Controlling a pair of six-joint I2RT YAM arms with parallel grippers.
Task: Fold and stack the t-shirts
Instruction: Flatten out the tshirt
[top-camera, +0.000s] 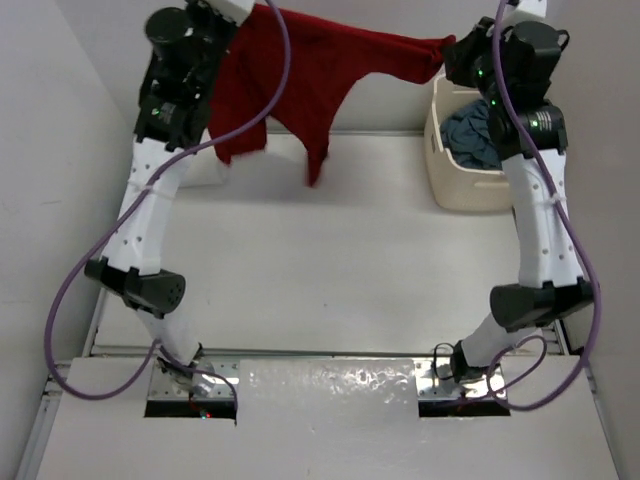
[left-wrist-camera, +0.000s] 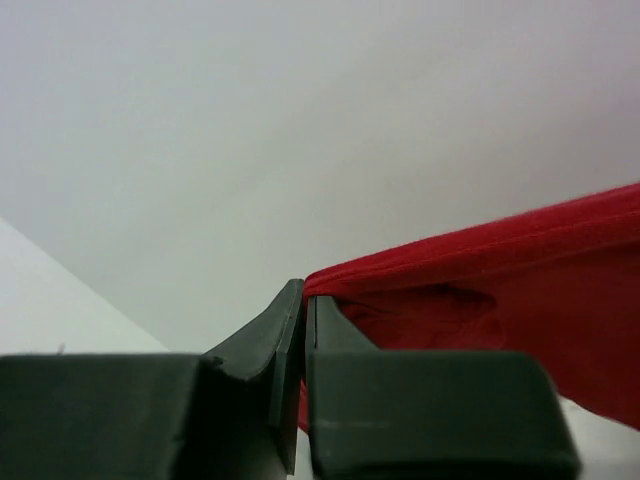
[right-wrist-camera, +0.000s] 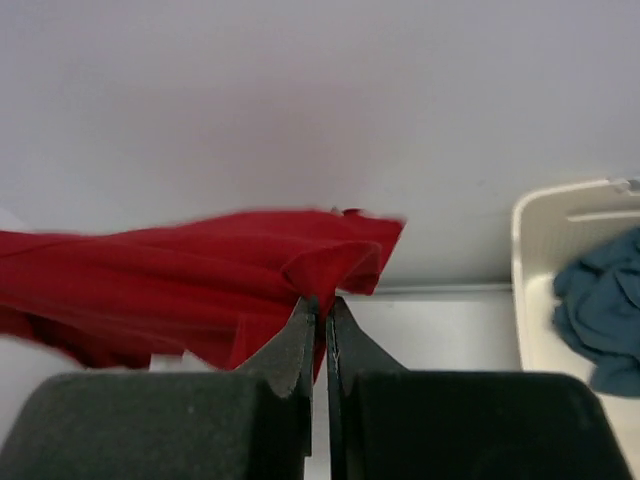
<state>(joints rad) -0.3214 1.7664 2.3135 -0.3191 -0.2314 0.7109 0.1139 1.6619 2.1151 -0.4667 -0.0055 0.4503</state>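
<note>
- A bright red, soft cloth short-sleeved t-shirt (top-camera: 300, 70) hangs in the air above the far end of the pale flat table (top-camera: 330, 270), stretched between the two arms
- The upper edge of the red t-shirt runs as a taut line from the left arm's end across to the right arm's end; below it the cloth droops in loose, uneven folds, and one narrow point hangs lowest near the middle
- From the top view I cannot tell whether that lowest point touches the table
- The left gripper (left-wrist-camera: 303, 300) has its two dark fingers pressed together, with an edge of the red t-shirt pinched at their tips; the cloth runs off to the right in the left wrist view
- The right gripper (right-wrist-camera: 325, 310) has its jaws together as well, clamped on a bunched fold of the red t-shirt, which spreads away to the left in the right wrist view
- A cream plastic laundry basket (top-camera: 470, 195) stands on the table at the far right, just beside the right arm
- A slate blue-grey cloth t-shirt (top-camera: 478, 135) lies crumpled inside the basket, well apart from the red one
- Purple cables loop along both white arms
</note>
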